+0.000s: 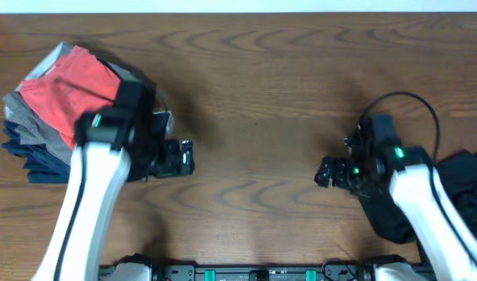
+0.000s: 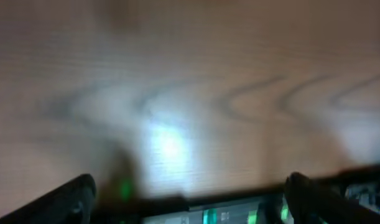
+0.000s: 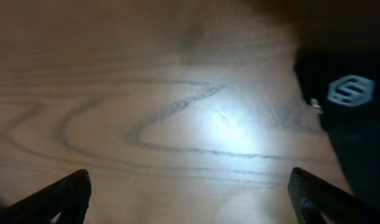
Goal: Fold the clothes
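A: Folded stack (image 1: 51, 117), which way does it lie?
B: Askew to the worktop (image 1: 254, 78) edges, one corner toward the far edge. Coral-red garment (image 1: 70, 90) on top, with grey and navy layers showing under it on the side away from the arm. Long axis hard to call, since the left arm covers the stack's right side.
A: Black garment (image 1: 460, 191)?
B: At the opposite end of the worktop from the stack. Unfolded heap, long axis slanting, its near end closer to the stack. White logo (image 3: 346, 90) faces up in the right wrist view.
A: Left end effector (image 1: 176, 158)?
B: Just right of the stack, pointing away from it. Fingers spread wide in the wrist view, nothing between them, bare wood ahead.
A: Right end effector (image 1: 332, 173)?
B: Well apart from the stack, pointing back toward it, just on the stack's side of the black garment. Also spread wide, empty. Neither touches the wood.
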You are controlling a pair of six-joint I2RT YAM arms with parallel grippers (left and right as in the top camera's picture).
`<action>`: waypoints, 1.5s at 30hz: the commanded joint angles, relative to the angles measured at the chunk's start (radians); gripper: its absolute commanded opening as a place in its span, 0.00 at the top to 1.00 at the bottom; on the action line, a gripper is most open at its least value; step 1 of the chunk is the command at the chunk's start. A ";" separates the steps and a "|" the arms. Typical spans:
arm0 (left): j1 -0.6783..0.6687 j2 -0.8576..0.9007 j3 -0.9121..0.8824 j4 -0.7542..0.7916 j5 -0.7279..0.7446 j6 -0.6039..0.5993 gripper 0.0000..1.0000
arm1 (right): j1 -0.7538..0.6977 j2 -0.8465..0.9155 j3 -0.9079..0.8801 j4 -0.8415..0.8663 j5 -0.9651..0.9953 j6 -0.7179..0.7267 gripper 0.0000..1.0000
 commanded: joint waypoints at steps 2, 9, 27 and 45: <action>-0.012 -0.282 -0.139 0.112 -0.008 0.006 0.02 | 0.034 -0.283 -0.107 0.066 0.130 0.063 0.01; -0.012 -0.628 -0.281 0.233 -0.124 0.005 0.02 | 0.047 -0.697 -0.167 0.071 0.341 0.063 0.01; -0.012 -0.716 -0.289 0.216 -0.134 0.005 0.02 | 0.047 -0.821 -0.168 0.060 0.346 0.062 0.01; -0.012 -0.716 -0.289 0.216 -0.134 0.005 0.02 | 0.012 -1.013 -0.237 0.135 0.354 -0.178 0.01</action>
